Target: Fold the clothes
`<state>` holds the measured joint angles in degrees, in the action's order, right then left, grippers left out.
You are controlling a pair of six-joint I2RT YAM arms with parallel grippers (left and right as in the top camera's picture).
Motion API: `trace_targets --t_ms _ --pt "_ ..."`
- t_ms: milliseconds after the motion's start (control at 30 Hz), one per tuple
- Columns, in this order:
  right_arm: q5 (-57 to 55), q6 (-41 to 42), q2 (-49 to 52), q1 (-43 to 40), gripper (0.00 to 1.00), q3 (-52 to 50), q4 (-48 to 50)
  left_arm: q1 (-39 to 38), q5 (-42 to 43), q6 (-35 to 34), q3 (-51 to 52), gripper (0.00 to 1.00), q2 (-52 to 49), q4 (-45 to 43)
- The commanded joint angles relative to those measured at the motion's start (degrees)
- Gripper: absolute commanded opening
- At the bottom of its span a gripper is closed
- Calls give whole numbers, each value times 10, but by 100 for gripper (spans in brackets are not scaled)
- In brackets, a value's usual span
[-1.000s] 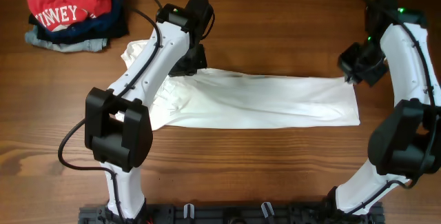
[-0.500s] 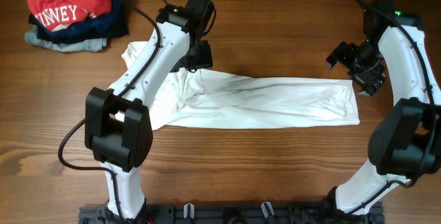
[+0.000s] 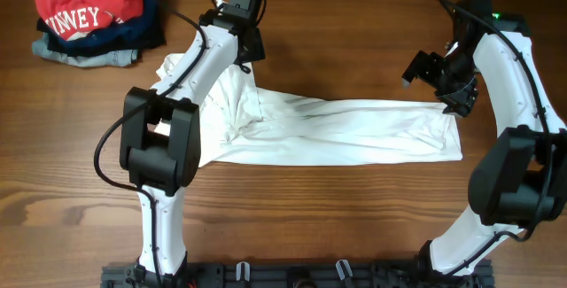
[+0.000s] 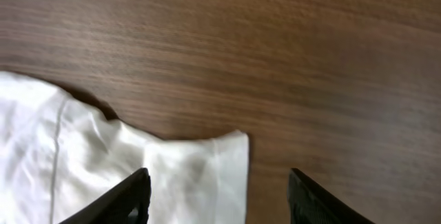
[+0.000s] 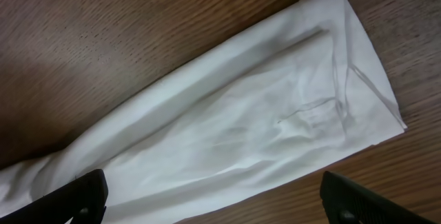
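Observation:
The clothes, a white T-shirt (image 3: 345, 133), lie as a long folded strip across the table, bunched and wrinkled at the left end. My left gripper (image 3: 250, 50) hovers open over the strip's far left corner. In the left wrist view its fingertips (image 4: 141, 186) straddle a cloth edge (image 4: 207, 176) without touching it. My right gripper (image 3: 440, 82) hangs wide open above the strip's right end. The right wrist view looks down on that end of the shirt (image 5: 241, 127), with the hem corner lying flat; nothing sits between the jaws (image 5: 213, 200).
A pile of folded garments with a red one (image 3: 84, 0) on top, over navy and light-blue ones (image 3: 97, 44), sits at the far left corner. Bare wooden table (image 3: 337, 217) surrounds the shirt.
Both grippers went from shut to open and let go of the shirt's far edge, then moved lower. The cloth's left end slumped into wrinkles.

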<state>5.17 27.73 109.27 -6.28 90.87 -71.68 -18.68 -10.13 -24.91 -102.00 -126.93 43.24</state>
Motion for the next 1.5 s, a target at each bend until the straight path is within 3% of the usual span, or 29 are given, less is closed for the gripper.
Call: trace_targets --t_ms 0,367,500,867,1033,1133,1467 --pt "9 -8 1 3 99 -2 1 2 -15 23 -3 63 -37 -15" --pt "9 -10 1 3 100 -2 7 -16 -25 39 -3 62 -56 -12" --pt "9 -12 1 3 100 -2 15 -34 -134 35 -3 62 -55 26" --pt "9 -23 1 3 99 -2 13 -36 -77 35 -3 60 -78 -13" --pt "9 -23 1 3 99 -2 13 -34 -82 35 -3 36 -78 0" --pt "9 -23 1 3 99 -2 11 -31 -105 35 -3 6 -77 11" --pt "9 8 1 3 99 -2 11 -31 -139 -24 -3 4 25 87"
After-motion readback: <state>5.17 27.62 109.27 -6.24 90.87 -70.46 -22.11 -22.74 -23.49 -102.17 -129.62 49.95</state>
